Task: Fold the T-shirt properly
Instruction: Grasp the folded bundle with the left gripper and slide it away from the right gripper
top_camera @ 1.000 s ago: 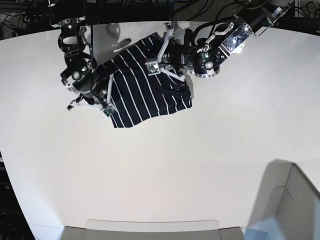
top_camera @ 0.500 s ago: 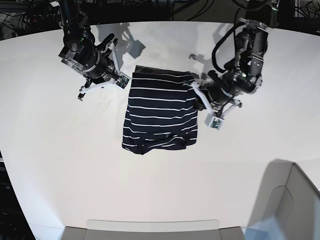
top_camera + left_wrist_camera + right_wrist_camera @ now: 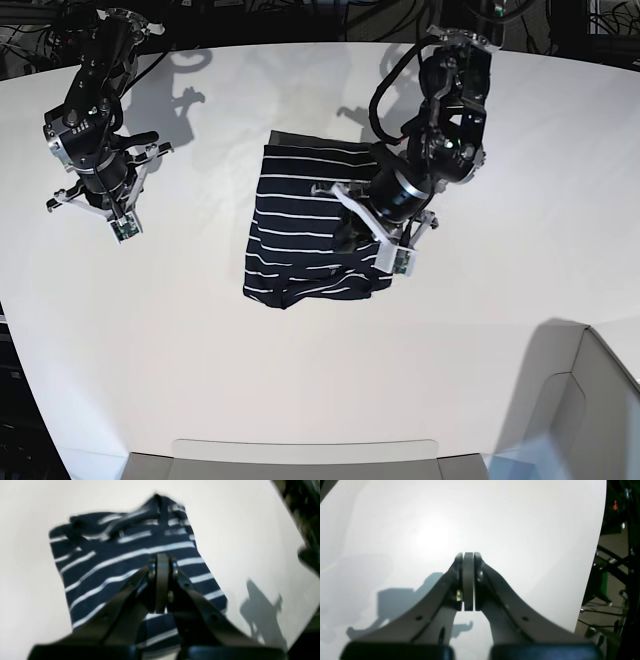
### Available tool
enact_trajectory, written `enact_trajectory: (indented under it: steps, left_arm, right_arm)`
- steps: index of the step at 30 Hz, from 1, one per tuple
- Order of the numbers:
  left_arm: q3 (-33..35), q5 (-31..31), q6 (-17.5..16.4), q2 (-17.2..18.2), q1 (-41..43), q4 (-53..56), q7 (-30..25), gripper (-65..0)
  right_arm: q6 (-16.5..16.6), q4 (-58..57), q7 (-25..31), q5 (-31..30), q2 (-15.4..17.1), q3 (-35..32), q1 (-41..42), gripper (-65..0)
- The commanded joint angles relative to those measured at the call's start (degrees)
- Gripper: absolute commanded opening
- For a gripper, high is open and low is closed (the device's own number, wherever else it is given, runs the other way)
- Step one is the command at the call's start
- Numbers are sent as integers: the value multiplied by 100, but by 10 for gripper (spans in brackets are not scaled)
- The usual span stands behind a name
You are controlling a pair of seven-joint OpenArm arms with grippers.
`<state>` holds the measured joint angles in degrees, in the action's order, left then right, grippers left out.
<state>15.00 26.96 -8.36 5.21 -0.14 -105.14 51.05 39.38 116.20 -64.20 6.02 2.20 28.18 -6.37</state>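
The striped T-shirt (image 3: 318, 225) lies on the white counter (image 3: 300, 380) as a compact, roughly rectangular packet, so I judge the folding to be far along. Its long axis runs from the edge nearer the arm bases towards the open counter, with the white stripes crossing that axis.

The left gripper (image 3: 392, 255) is by far the nearer one. It hangs over the packet, well inside its edges, and the cloth spreads ahead of and beneath its jaws. In the left wrist view the left gripper (image 3: 162, 580) has its jaws pressed together with no gap and no cloth visibly pinched between them; the navy stripes pass behind them. Whether the tips touch the fabric or float just above it I cannot tell, since that view is blurred.

The right gripper (image 3: 115, 215) sits well apart from the shirt, out to the side over bare counter. In its own wrist view the right gripper (image 3: 468, 580) also has its jaws clenched on nothing, with only white surface and its shadow ahead.

Any further smoothing or squaring of the packet would fall most naturally to the left arm, which would need to open before taking an edge
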Motion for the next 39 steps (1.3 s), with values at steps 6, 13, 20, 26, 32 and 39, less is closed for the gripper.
enact_trajectory:
  steps: [6,13,20,26,32,39]
  left_arm:
    - [860,34,14,98,-298,1182,-889,-650]
    - [1431,25,40,160,-641,3125,-1434,-650]
    - [1106,25,40,846,-658,4075,-1768,-650]
    - [1062,25,5,1857,-658,4426,-1883,-650]
    - [1062,34,-4,2569,-702,4593,-2111,-650]
    - [262,51,-4,2815,-658,3916,-2085,-650]
  right_arm:
    - [62,85,104,-35,40,34,-264,-650]
    - [62,85,104,-35,22,34,-449,-650]
    - [62,85,104,-26,31,263,-536,-650]
    - [62,85,104,-26,31,280,-545,-650]
    - [62,94,104,-35,5,219,-510,-650]
    - [62,85,113,-88,-4,219,-387,-650]
